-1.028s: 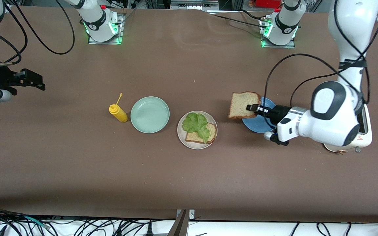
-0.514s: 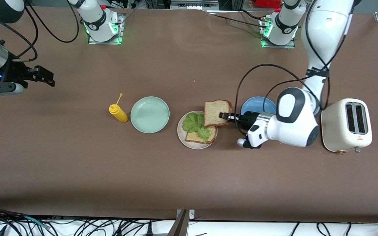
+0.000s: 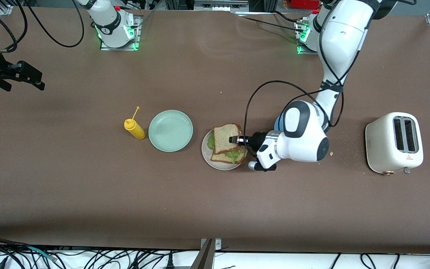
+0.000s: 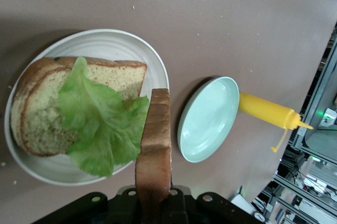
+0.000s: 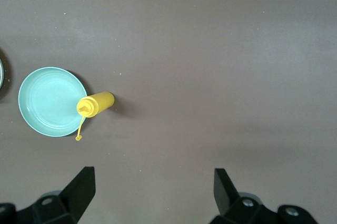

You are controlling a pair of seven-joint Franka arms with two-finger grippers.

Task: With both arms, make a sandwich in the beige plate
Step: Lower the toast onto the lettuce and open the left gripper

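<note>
Two bread slices: one (image 3: 228, 155) lying on the beige plate (image 3: 206, 154) under the lettuce, the other (image 3: 227, 138) held above it. One lettuce leaf (image 4: 100, 124). Three plates: the beige one, a mint green one (image 3: 170, 130), and a blue one (image 3: 278, 121) mostly hidden by an arm. One yellow squeeze bottle (image 3: 134, 128). One toaster (image 3: 393, 142) with two slots. Two robot arms, each with one gripper: the left gripper (image 3: 236, 140) and the right gripper (image 3: 24, 76). One table (image 3: 125, 201).
</note>
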